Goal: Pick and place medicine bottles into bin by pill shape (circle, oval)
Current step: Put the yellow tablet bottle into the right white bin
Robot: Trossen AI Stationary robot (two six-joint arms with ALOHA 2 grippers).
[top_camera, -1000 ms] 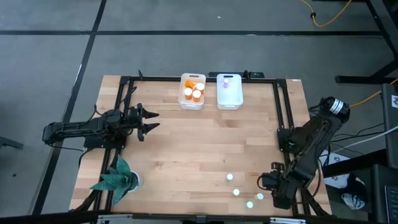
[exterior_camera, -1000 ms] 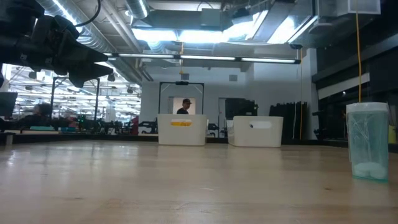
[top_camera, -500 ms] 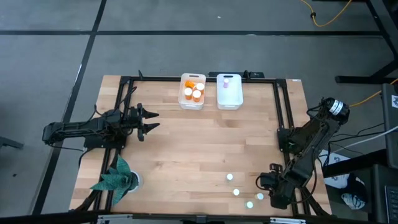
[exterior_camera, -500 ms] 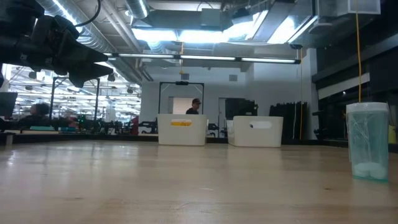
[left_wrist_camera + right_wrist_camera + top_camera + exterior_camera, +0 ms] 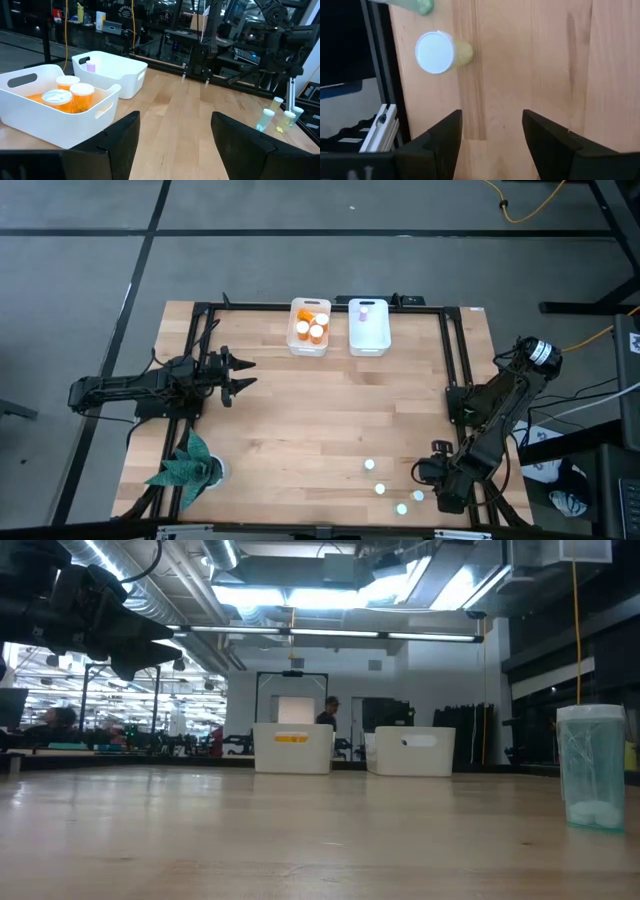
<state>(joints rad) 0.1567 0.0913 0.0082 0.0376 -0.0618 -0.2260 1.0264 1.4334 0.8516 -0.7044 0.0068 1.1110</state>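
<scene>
No brand name or legible writing is showing on any item.

The left gripper point(image 5: 243, 373) is hovering over the left-centre of the table point(image 5: 300, 420), well apart from the bins, with its fingers point(image 5: 118, 142) standing apart and nothing between them. The right gripper point(image 5: 424, 472) is sitting low at the near right corner of the table, just beside the loose bottles. Its fingers point(image 5: 446, 140) are standing apart over bare wood, gripping nothing; one small bottle point(image 5: 439, 52) with a white cap and pale yellow-green body is standing ahead of them, not touched.

Three orange bottles point(image 5: 311, 326) are standing in the left bin point(image 5: 296, 340), white caps up, and another is lying on its side there. The right bin point(image 5: 368, 340) is holding one small bottle with a pale purple cap point(image 5: 365, 308). Four small white-capped bottles point(image 5: 381, 488) are standing loose on the table near the right gripper. In the low view one clear-bodied bottle point(image 5: 592, 768) is standing upright at the right edge.

A green plant-like object point(image 5: 186, 463) is sitting at the near left corner.
</scene>
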